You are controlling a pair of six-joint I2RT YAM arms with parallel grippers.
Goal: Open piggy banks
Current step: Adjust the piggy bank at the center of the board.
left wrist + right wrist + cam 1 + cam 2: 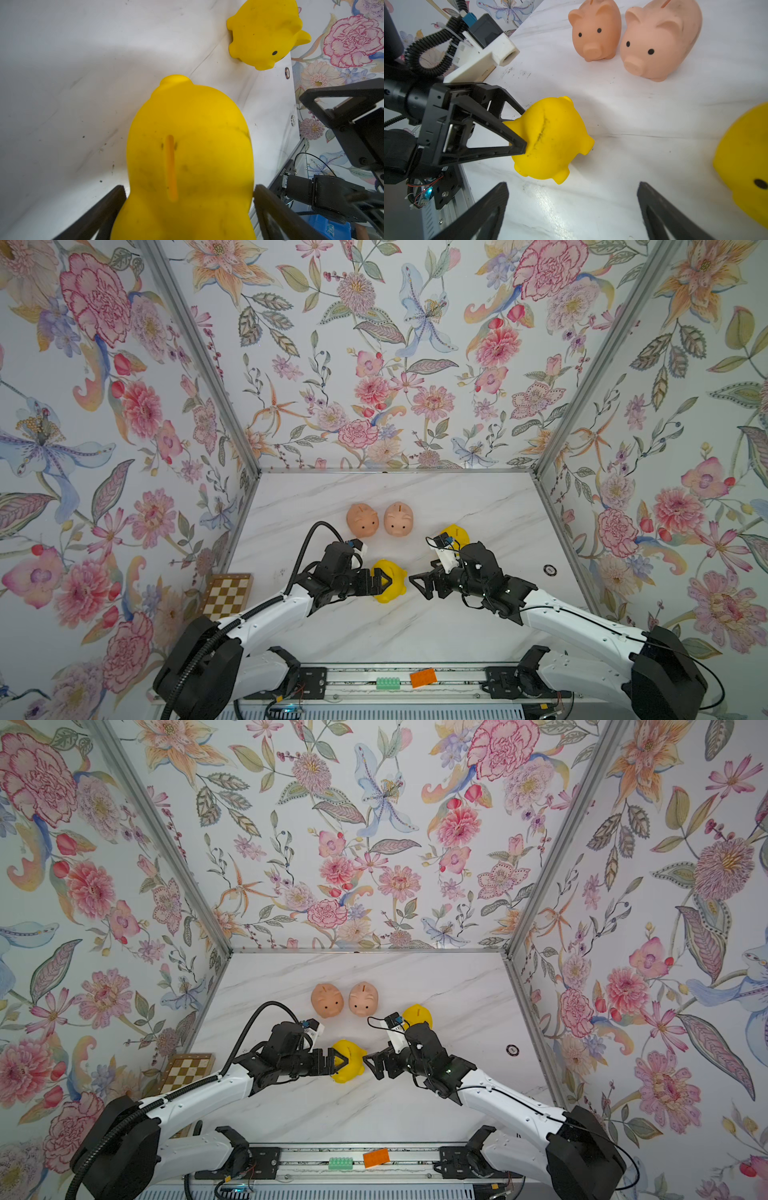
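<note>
— White marbled surface point(457, 506): which step is in hand?

— Positioning, it is judged. Bright yellow rounded plastic piggy bank point(397, 572), laid on its side mid-surface, is straddled by the left tool point(383, 581), spread wide. The right tool point(573, 185), spread and empty, is poised just beside. Its belly is already turned toward that tool. A dark scuff is borne on the back.

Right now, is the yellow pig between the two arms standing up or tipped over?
Tipped on its side: the yellow pig has its feet sticking out sideways, and its coin slot faces the left gripper.
</note>
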